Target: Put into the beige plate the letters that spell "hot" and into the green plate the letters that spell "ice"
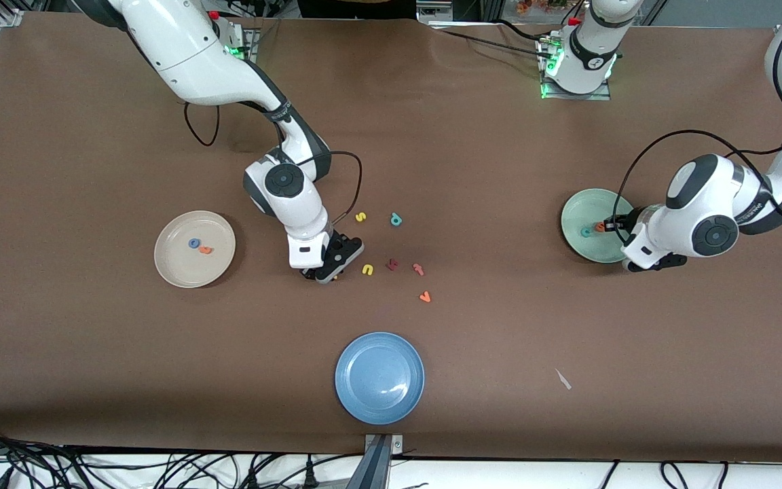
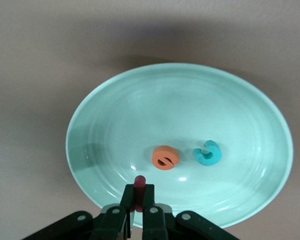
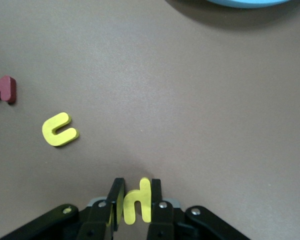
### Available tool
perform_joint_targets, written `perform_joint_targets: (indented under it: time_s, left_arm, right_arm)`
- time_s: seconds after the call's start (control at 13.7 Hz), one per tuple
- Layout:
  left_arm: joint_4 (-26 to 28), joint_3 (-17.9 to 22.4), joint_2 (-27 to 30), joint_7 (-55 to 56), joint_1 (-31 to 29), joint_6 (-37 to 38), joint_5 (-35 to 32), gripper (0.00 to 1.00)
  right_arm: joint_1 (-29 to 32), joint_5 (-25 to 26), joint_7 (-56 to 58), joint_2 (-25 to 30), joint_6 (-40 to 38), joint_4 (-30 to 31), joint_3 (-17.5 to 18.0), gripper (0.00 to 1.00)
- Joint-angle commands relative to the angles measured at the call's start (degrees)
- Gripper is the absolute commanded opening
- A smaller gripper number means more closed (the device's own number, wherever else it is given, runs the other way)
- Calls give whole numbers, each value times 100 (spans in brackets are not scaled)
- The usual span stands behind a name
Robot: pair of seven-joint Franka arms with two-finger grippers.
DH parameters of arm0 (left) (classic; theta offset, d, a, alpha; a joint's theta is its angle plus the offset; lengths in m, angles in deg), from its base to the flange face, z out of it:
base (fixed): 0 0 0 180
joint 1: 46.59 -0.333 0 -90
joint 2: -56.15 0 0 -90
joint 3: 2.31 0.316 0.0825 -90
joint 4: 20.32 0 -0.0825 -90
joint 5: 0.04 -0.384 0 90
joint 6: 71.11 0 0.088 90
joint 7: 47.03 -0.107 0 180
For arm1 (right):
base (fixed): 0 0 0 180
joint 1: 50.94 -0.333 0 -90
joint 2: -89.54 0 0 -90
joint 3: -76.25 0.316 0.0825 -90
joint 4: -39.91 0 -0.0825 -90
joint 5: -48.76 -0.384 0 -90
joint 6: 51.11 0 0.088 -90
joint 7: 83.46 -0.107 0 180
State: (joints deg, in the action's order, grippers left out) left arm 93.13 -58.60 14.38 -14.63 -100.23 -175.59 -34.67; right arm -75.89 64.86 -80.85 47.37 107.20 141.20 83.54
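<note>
Two arms share the front view. The right gripper (image 1: 330, 266) sits low at center-left of the frame, just beside the yellow "u" (image 1: 367, 269). The beige plate (image 1: 194, 248) at left holds the blue "o" (image 1: 194, 243) and the orange "t" (image 1: 206, 250). At right, the left gripper (image 1: 649, 263) hangs over the green plate (image 1: 591, 225), where the teal "c" (image 1: 586, 232) and the orange "e" (image 1: 599, 227) lie.

Left wrist view: low in the frame the fingers (image 2: 126, 197) pinch the dark red "i" (image 2: 139, 186) above the plate's rim.

Right wrist view: at bottom center the fingers (image 3: 156, 192) squeeze the yellow "h" (image 3: 138, 201).
</note>
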Motion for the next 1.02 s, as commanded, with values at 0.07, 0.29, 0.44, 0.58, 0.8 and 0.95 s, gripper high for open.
perform_joint_targets:
  time_s: [0.07, 0.29, 0.44, 0.58, 0.8, 0.95]
  left_arm:
    - [-182, -32, 143, -155, 38, 102, 166, 100]
    - [-1058, -443, 143, -164, 117, 943, 472, 100]
    - [-1805, -699, 152, -269, 283, 1349, 763, 100]
    - [-2298, -744, 204, -260, 555, 1421, 773, 100]
    - [-3343, -840, 336, -252, 968, 1902, 773, 100]
    - [-3828, -850, 336, -243, 1258, 2124, 712, 100]
  right_arm:
    - [68, 33, 292, 183, -89, 145, -158, 1]
    - [279, -19, 686, 516, -606, 154, -158, 1]
    - [472, -124, 1282, 876, -1185, 215, -166, 1]
    - [709, -580, 2003, 1411, -1670, 539, -262, 1]
    - [999, -1099, 3391, 1957, -2075, 988, -745, 1]
    - [1053, -1599, 4156, 2361, -2355, 1348, -1018, 2]
